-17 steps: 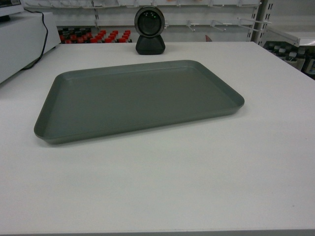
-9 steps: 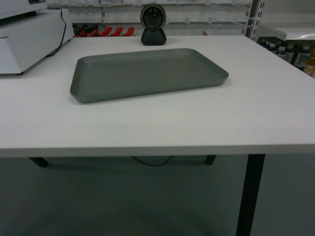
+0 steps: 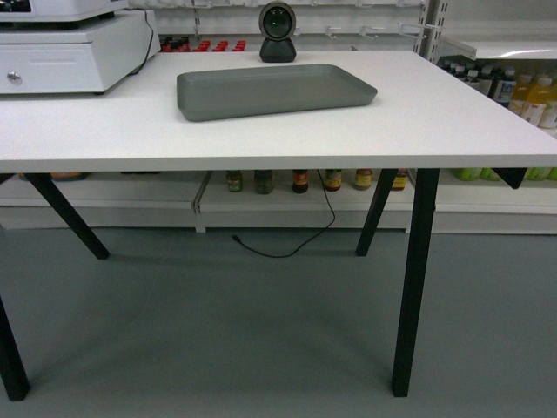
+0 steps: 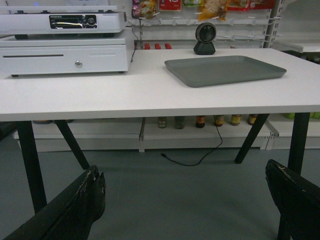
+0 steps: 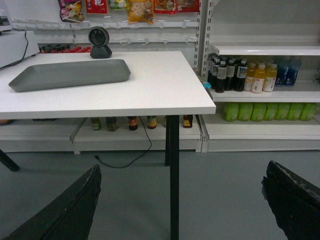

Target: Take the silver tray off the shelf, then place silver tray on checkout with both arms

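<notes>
Both grippers' fingers spread, one silver tray on checkout

The cash drawer is cut off at the head view's upper left edge. In both wrist views, only finger tips show at the lower corners.

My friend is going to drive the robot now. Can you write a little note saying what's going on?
Left gripper: open, empty, held low, away from the table.
Right gripper: open, empty, also low.
Silver tray: lying flat on the checkout, in front of the black scanner and right of the cash drawer.
Done: tray is on the checkout.
Left: nothing visible; neither gripper is touching the tray.
</notes>
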